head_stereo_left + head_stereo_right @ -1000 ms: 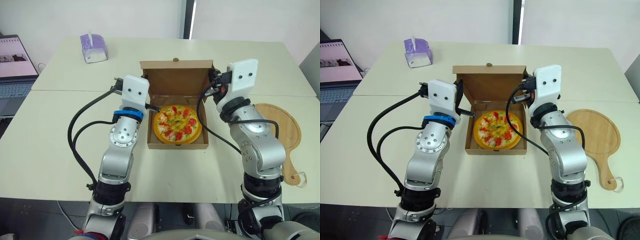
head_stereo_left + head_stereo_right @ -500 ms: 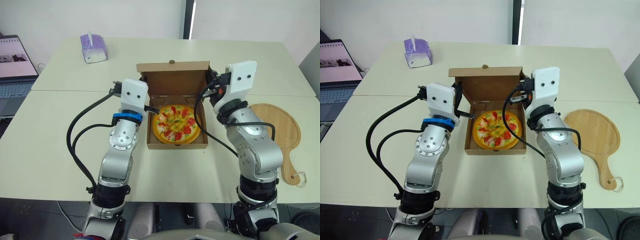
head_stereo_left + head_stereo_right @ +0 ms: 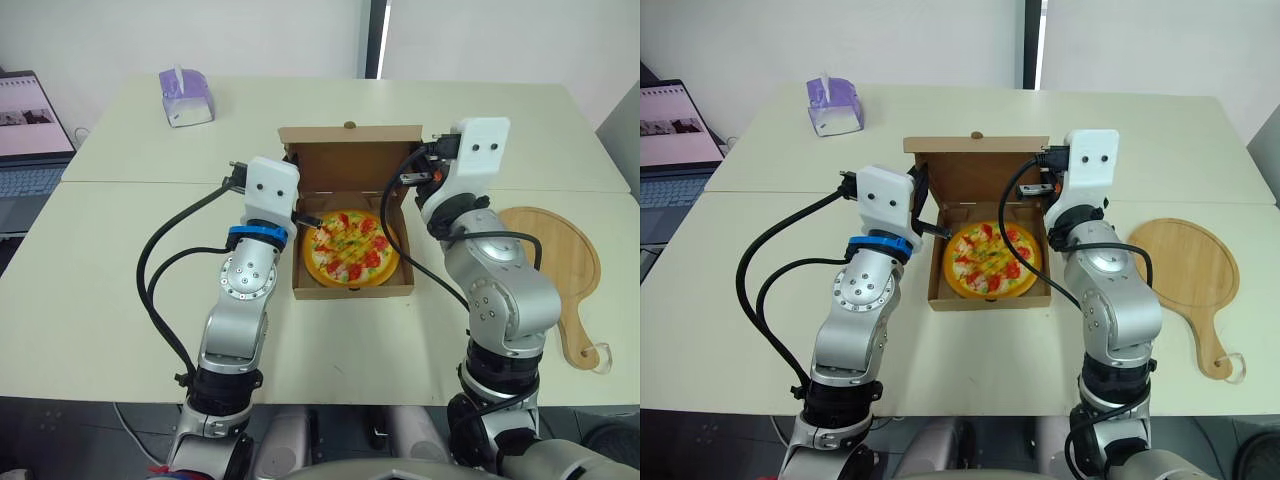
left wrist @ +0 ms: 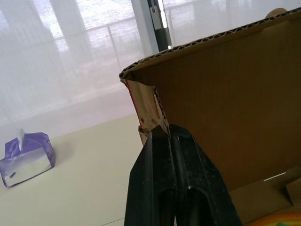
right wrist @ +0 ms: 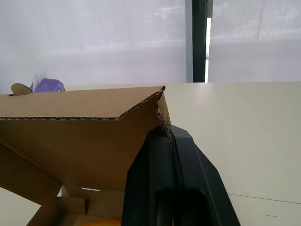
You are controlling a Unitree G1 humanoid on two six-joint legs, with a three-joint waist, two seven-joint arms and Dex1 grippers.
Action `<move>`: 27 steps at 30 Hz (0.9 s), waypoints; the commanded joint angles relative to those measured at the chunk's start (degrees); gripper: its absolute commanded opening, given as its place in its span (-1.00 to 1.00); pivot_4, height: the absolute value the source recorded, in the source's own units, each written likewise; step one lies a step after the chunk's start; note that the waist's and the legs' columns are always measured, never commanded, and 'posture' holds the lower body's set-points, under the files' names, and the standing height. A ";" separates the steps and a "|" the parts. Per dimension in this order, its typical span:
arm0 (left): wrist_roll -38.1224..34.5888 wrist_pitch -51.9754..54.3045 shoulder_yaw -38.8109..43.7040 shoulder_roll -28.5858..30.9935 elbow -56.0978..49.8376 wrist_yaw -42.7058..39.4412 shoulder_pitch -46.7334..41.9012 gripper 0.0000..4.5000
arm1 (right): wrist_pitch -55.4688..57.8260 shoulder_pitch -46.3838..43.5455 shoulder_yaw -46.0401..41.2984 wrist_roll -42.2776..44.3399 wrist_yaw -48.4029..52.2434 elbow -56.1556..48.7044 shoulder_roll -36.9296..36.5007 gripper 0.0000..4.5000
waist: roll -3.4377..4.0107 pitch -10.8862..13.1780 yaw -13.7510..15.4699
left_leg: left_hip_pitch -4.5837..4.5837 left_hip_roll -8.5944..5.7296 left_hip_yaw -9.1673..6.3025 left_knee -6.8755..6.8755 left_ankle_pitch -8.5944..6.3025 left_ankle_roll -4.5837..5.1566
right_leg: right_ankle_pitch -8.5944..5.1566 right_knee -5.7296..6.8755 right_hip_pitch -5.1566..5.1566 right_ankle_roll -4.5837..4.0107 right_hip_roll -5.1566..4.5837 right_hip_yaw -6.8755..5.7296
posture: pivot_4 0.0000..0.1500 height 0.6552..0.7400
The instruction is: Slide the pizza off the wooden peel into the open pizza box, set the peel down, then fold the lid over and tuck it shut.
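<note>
On the pale cream worktop [image 3: 100, 280], the shallow brown cardboard pizza box [image 3: 350, 291] sits between the two arms, its front wall facing the robot. The round pizza with yellow cheese and red topping [image 3: 350, 246] lies flat inside the tray and fills most of it. To the right of the box and apart from it, beyond the right arm, the round light wooden peel [image 3: 572, 250] lies flat on the worktop with its handle pointing toward the near edge. Behind the pizza, the box's brown cardboard lid [image 3: 350, 160] stands raised at the back edge, roughly upright, its inner face turned toward the robot. The left hand [image 4: 169, 133] has its two black fingers pressed together on the lid's left corner, where the side flap folds in. The right hand [image 5: 165, 130] pinches the lid's right corner in the same way, with the corrugated edge running down between its closed fingers. Further back on the left, an open laptop [image 3: 28, 130] sits at the worktop's edge, and a purple tissue box [image 3: 187, 96] stands on the far left part.
</note>
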 commanded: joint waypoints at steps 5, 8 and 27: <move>-0.97 -0.70 0.39 -1.53 0.40 -0.15 -3.25 -1.00 | 1.75 -7.75 -0.52 0.63 0.23 4.50 -1.80 -0.99 | 0.00 0.00 0.02 | -0.02 0.00 -0.01 0.00 0.00 0.01 | 0.00 -0.03 -0.01 0.00 0.00 -0.02 | 1.00 1.00; -1.19 -0.66 1.14 -1.27 0.46 -0.28 -3.15 -1.00 | 3.77 -9.15 -0.83 0.86 -0.27 4.53 -1.91 -0.99 | 0.00 0.00 0.01 | -0.04 0.00 -0.01 -0.01 0.00 0.01 | 0.00 -0.05 -0.02 0.00 0.00 -0.01 | 1.00 1.00; -1.69 -0.58 1.58 0.56 -1.94 -1.86 0.19 -1.00 | 10.59 -5.49 -1.07 1.64 -2.38 -1.28 3.47 -0.99 | 0.02 -0.04 -0.06 | 0.00 0.00 -0.01 -0.01 0.00 0.01 | 0.00 0.00 -0.01 -0.01 0.00 0.00 | 1.00 1.00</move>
